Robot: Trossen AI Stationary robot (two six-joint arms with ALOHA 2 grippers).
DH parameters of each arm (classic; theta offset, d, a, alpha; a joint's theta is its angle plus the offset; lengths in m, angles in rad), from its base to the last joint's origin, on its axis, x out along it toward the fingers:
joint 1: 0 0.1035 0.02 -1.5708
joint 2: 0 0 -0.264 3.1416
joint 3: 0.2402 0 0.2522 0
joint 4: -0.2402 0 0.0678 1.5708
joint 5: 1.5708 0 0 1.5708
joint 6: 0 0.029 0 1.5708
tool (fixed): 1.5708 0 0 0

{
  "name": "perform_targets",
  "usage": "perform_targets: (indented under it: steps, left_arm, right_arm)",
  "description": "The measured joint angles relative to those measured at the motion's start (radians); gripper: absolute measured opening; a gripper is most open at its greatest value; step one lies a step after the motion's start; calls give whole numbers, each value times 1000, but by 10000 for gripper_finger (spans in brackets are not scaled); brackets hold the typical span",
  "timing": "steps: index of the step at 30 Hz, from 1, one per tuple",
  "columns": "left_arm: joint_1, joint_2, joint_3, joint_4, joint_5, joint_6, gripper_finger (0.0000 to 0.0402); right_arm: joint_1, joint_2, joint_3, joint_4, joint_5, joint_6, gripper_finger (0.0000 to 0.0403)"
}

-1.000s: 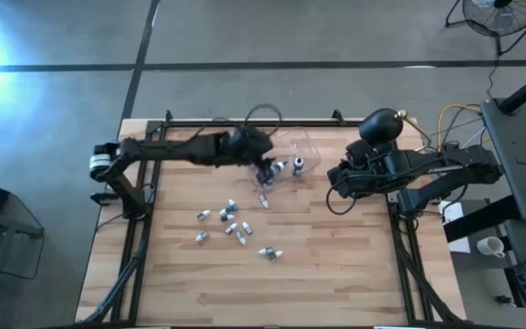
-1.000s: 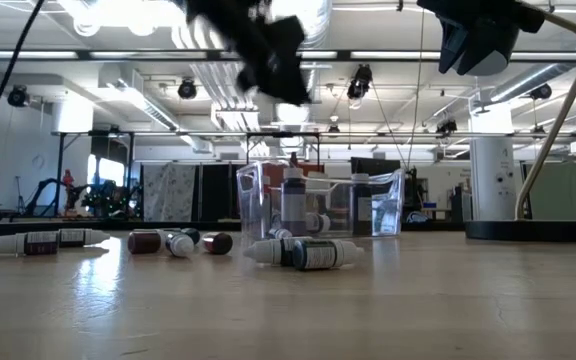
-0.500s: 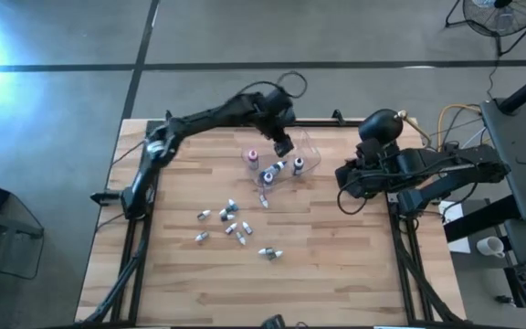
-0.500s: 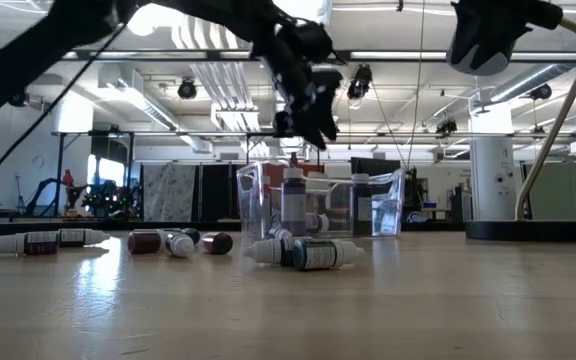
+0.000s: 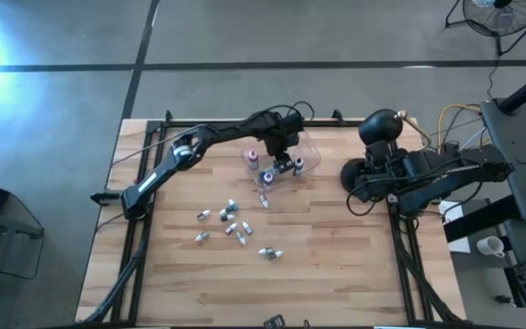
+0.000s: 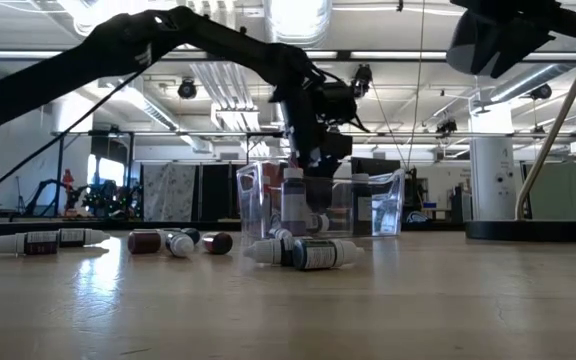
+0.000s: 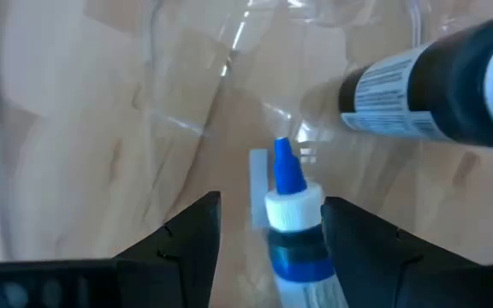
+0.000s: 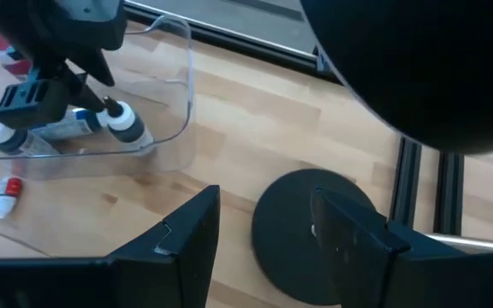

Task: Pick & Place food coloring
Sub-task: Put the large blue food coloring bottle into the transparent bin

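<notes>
Counter (image 5: 336,265), pale wood, carries everything. Clear tub (image 5: 307,153) sits near its far edge, the pick-up place for the bottles inside.

Left arm reaches across to the tub. Left pincer (image 7: 268,227) hangs inside its walls, part open over a blue-tipped bottle (image 7: 294,218) with the nozzle pointing ahead, likely so it can be gripped and lifted out. A dark bottle (image 7: 435,90) stands on the tub floor just beyond.

Right arm waits at the counter's right edge. Right pincer (image 8: 259,235) is released and empty, above a black round base (image 8: 315,227).

Loose bottles (image 5: 231,224) lie scattered mid-counter, well apart from the tub.
</notes>
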Motion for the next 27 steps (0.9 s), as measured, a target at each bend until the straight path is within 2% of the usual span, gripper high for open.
perform_targets:
  steps: [6, 14, 27]
  left_arm:
    - [-4, 45, -7, 7, -2, -47, 178]
    - [-8, 45, -7, 4, -8, -60, 178]
    - [-10, 35, 13, -74, -38, -147, 178]
  right_arm:
    - [0, -25, -49, 2, -16, 36, 176]
    - [0, -64, -110, 6, -44, 66, 176]
    - [0, -87, -113, 8, -17, 64, 176]
